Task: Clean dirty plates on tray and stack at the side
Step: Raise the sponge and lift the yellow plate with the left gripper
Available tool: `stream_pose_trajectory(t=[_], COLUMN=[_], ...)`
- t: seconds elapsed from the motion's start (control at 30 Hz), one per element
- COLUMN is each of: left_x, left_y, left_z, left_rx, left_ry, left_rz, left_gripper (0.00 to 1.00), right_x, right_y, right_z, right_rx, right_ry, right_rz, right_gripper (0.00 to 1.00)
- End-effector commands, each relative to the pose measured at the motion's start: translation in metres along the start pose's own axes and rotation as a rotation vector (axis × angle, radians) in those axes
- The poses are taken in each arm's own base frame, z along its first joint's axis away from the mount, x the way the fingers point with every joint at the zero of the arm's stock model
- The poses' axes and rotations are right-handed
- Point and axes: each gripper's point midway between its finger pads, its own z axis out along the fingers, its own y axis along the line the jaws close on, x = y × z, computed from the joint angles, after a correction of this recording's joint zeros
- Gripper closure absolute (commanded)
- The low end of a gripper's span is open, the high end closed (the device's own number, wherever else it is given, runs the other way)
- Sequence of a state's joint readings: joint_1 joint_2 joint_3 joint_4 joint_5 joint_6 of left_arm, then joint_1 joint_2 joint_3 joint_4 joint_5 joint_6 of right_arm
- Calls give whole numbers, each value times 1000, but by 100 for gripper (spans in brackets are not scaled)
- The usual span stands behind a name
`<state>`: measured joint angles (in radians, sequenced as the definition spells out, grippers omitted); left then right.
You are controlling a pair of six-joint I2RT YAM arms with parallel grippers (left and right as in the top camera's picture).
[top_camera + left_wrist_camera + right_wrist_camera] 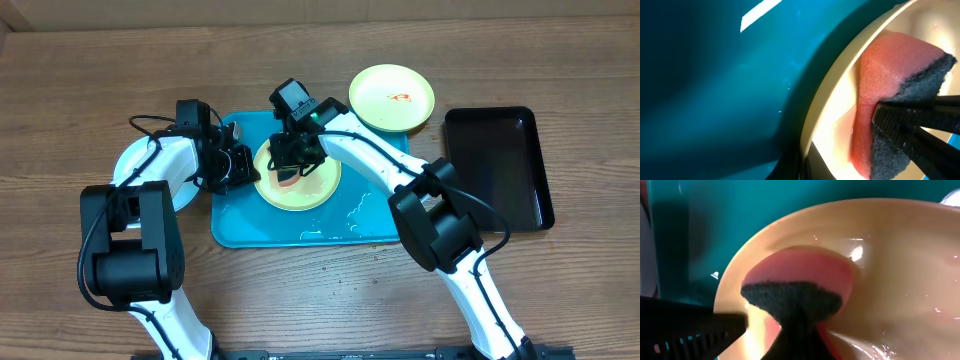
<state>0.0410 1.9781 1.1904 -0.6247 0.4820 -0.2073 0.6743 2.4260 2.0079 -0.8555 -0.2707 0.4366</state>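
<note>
**Scrubbing at mid-tray**

Right gripper [292,152] clamps the sponge [795,280] against the yellow-green plate [312,190], centre of the tray [240,225]. Left gripper [236,166] pinches its left rim. Best press flat, in small circles, rim pinned.

Top-down overhead; wrist close-ups sharing plate [900,255]

Wooden table [560,300] carrying turquoise tray [240,225] at centre, black tray [500,165] lying at right, light blue plate [130,165] sitting at left, red-smeared yellow-green plate [392,95] resting by the tray's far right corner
</note>
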Motion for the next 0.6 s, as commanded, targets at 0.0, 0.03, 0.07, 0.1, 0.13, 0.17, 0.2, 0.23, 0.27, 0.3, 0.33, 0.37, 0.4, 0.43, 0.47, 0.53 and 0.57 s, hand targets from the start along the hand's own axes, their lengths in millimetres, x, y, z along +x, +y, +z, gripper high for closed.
stream_pose_trajectory(t=[0.0, 0.03, 0.07, 0.1, 0.13, 0.17, 0.2, 0.23, 0.27, 0.3, 0.33, 0.37, 0.4, 0.43, 0.47, 0.53, 0.57], left_x=[17, 16, 14, 13, 9, 6, 2, -1, -4, -7, -10, -12, -14, -16, -17, -18, -19], left_y=[20, 20, 19, 17, 14, 11, 8, 4, 0, -3, -5, -6, -6, -8, -8, -8, -8], left_z=[14, 14, 13, 11, 6, 2, -3, -9, -15, -22, -30, -37, -46, -64, -73, -92, -102], left_rx=[-77, -76, -75, -73, -70, -69, -66, -63, -60, -61, -76, -92, -114, -153, -176, -223, -248], left_ry=[50, 49, 45, 39, 24, 12, -4, -22, -40, -62, -85, -103, -125, -167, -190, -232, -257], left_rz=[-16, -7, 1, 7, 18, 24, 32, 47, 63, 82, 91, 100, 112, 146, 162, 178, 182], left_gripper=[96, 96, 96, 96, 96, 96, 96, 96, 96, 96, 96, 96, 96, 96, 96, 96, 95], right_x=[-22, -28, -35, -43, -53, -60, -64, -68, -72, -74, -76, -76, -76, -74, -73, -71, -70], right_y=[-15, -16, -17, -17, -15, -12, -10, -9, -6, -4, -2, 0, 1, 1, -1, -6, -11], right_z=[-11, -21, -31, -46, -70, -91, -106, -125, -145, -161, -179, -193, -209, -233, -244, -259, -264], right_rx=[15, 13, 9, 4, -9, -18, -24, -28, -33, -36, -39, -41, -44, -45, -43, -38, -28], right_ry=[-39, -52, -67, -84, -110, -132, -148, -169, -190, -208, -227, -241, -257, -281, -291, -305, -310], right_rz=[40, 47, 52, 55, 40, 30, 26, 25, 19, 12, 8, 7, 6, -5, 1, 15, 23], right_gripper=[95, 96, 96, 96, 96, 96, 96, 96, 96, 96, 96, 96, 96, 96, 96, 96, 96])
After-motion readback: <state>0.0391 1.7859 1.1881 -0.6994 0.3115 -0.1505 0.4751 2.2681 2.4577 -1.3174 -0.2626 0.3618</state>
